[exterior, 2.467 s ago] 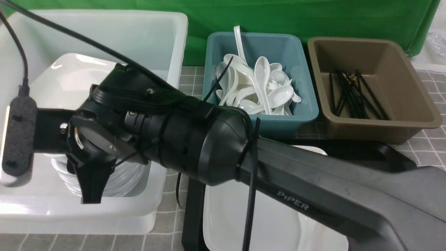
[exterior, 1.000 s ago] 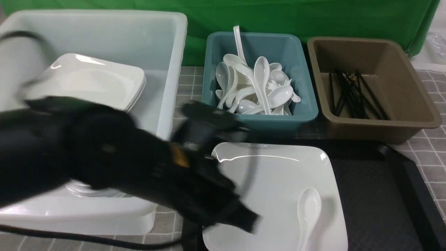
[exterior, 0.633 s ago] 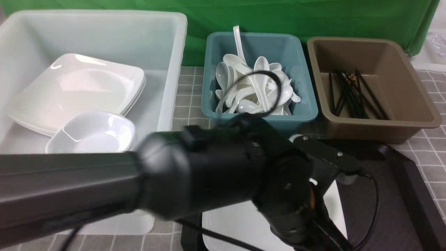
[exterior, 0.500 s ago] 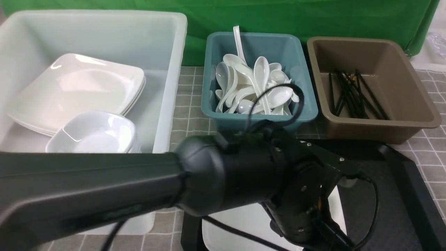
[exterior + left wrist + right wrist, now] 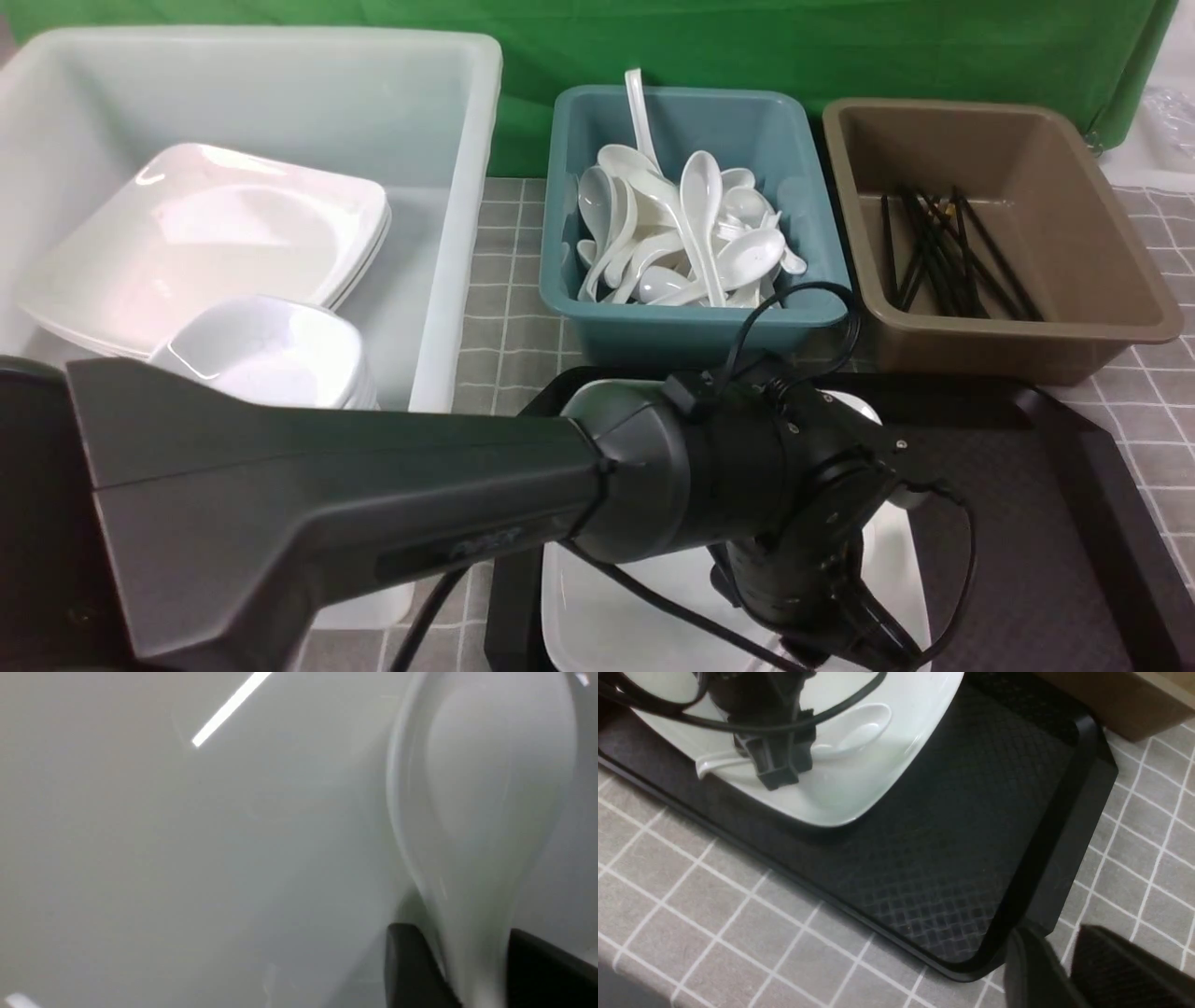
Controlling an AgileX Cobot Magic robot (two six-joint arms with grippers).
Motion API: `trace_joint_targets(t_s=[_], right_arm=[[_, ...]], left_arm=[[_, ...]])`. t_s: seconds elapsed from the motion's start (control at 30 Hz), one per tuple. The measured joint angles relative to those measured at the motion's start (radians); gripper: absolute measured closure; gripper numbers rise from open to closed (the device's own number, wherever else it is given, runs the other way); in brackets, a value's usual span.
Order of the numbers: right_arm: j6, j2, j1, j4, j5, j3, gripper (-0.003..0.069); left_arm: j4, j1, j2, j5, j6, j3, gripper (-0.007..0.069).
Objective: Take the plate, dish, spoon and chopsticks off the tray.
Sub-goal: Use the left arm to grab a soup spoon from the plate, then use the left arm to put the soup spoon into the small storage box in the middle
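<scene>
- The white tub (image 5: pixel 448 280) fills the 9 o'clock side of the scene. It holds stacked plates (image 5: pixel 215 233) and, nearer the robot, the dish (image 5: pixel 266 359) on top of a small stack (so off the tray, by the look of it).
- The left arm (image 5: pixel 327 504) reaches in from 8 o'clock toward 6 o'clock. In the front view its wrist hides most of what it is working on.
- The plate (image 5: pixel 583 635) lies on the left half of the tray (image 5: pixel 1018 523), under that wrist.
- The spoon (image 5: pixel 852 732) lies in the plate's well, and the left tool (image 5: pixel 474 970) is closing across its handle.
  - In the left wrist view the handle fills the gap between the two black fingers, and the bowl lies straight ahead of the fingertips.
  - In the right wrist view the handle's tip pokes out on one side of the tool and the bowl on the other. The grip will therefore sit about mid-length, crosswise to the spoon's long axis.
- The relation that matters is that the teal tub (image 5: pixel 691 322), already heaped with spoons (image 5: pixel 691 233), stands at about 11 o'clock from the left tool. It sits just past the tray's far rim. My reading is that the spoon needs lifting clear of the plate and then a short carry that way.
- The brown tub (image 5: pixel 1018 350) stands at about 1 o'clock from the left tool and holds the chopsticks (image 5: pixel 943 252). None show on the bare part of the tray.
- The right tool (image 5: pixel 1059 942) hangs over the counter (image 5: pixel 691 896), just off a cut-off corner of the tray. I take this for the near right corner, roughly 4 o'clock from the spoon.
  - Its jaws stand a little apart with nothing between them.
  - It is well apart from the spoon, so the left arm is plainly the nearer one.
</scene>
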Motion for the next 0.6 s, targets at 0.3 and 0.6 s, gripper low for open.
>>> trace_joint_targets(t_s=[0.3,0.6], right_arm=[[-0.006,0.000,0.000,0.000,0.000,0.000,0.0476],[-0.004,0.000,0.000,0.018,-0.024,0.000,0.0472]], left_arm=[[0.068,0.000,-0.065,0.040,0.008,-0.003,0.0491],[0.238,0.203,-0.146,-0.170,0.060,-0.212,0.0491]])
